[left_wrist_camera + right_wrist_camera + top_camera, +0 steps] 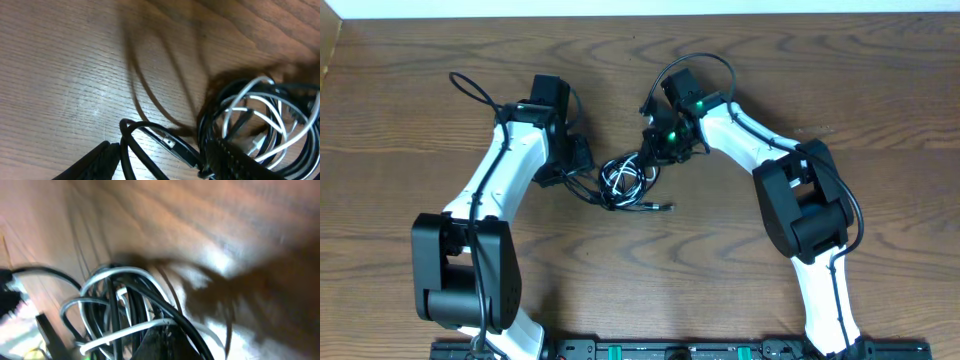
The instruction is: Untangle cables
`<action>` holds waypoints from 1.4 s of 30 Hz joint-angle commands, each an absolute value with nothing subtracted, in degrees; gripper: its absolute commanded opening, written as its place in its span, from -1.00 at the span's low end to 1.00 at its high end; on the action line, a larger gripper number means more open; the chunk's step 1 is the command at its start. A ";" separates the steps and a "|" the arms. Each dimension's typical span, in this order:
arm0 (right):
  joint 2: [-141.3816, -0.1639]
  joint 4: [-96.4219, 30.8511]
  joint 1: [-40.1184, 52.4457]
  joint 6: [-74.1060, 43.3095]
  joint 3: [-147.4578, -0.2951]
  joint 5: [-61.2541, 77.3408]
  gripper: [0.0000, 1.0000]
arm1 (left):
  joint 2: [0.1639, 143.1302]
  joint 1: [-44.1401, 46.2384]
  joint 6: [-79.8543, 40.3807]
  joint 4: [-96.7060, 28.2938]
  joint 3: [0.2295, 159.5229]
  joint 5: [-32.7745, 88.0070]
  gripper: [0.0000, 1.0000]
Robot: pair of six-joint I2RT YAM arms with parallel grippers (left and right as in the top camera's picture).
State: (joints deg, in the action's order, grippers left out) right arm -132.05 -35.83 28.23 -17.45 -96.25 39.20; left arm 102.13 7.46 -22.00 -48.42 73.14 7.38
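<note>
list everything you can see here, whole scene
table: one, brown wood, under everything
black cables: count unclear, black, knotted at table centre
white cable: one, white, looped inside that knot
plug: one clearly seen, dark, sticking out right of the knot
rail: one, black, bottom edge
arm wires: black, thicker, along both arms
left arm: one, white and black, left of the knot
right arm: one, white and black, right of the knot
left gripper: one, black, open around a black loop
right gripper: one, black, shut at the knot's upper right edge

Wooden table (dark grain); black rail at near edge.
</note>
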 commanded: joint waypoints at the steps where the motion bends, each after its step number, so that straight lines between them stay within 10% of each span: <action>1: -132.81 -33.56 28.08 -20.62 -96.25 40.66 -0.98 | 102.76 8.10 -21.04 -48.51 72.69 8.73 0.25; 18: -133.29 -21.17 28.05 -19.51 -97.80 41.23 -0.99 | 102.76 8.23 -27.62 -45.54 72.31 12.01 0.25; 34: -134.06 -45.32 26.61 -3.03 -119.81 39.13 -0.92 | 102.78 10.20 -41.39 -38.22 72.31 8.19 0.25; 39: -134.06 -60.58 26.61 -1.61 -121.93 39.16 -0.55 | 102.98 13.06 -42.54 -35.97 72.31 4.40 0.25; 42: -134.06 -71.57 26.63 -1.58 -121.64 39.11 0.75 | 103.00 14.20 -42.54 -35.31 72.31 3.05 0.26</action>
